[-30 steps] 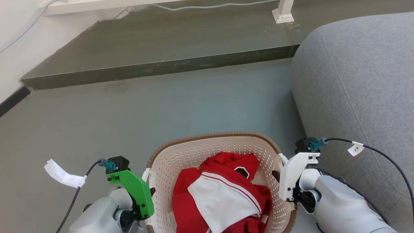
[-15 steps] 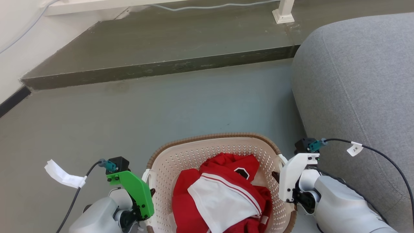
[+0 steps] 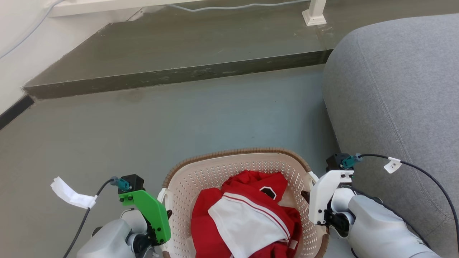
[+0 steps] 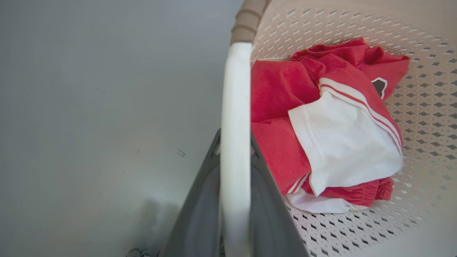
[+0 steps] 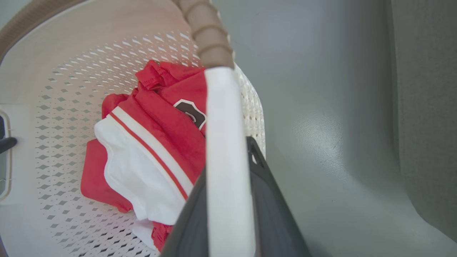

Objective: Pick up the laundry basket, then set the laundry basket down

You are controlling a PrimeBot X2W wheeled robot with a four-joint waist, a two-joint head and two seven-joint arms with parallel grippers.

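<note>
Basket: laundry basket (image 3: 215,172) at 6 o'clock in the head view, red-and-white clothes (image 3: 244,218) inside.
Left gripper (image 4: 234,142): pinching its 9 o'clock handle (image 4: 234,89).
Right gripper (image 5: 228,146): pinching the 3 o'clock handle (image 5: 221,107).
Change: basket and grippers have stayed in place.

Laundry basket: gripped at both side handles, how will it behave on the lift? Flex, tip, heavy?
Likely light: the laundry basket is perforated plastic, holding just a few clothes. Walls may flex slightly. Tipping seems unlikely, since the left gripper and right gripper clamp opposite handles, but the smooth white handles could slip or swivel.
</note>
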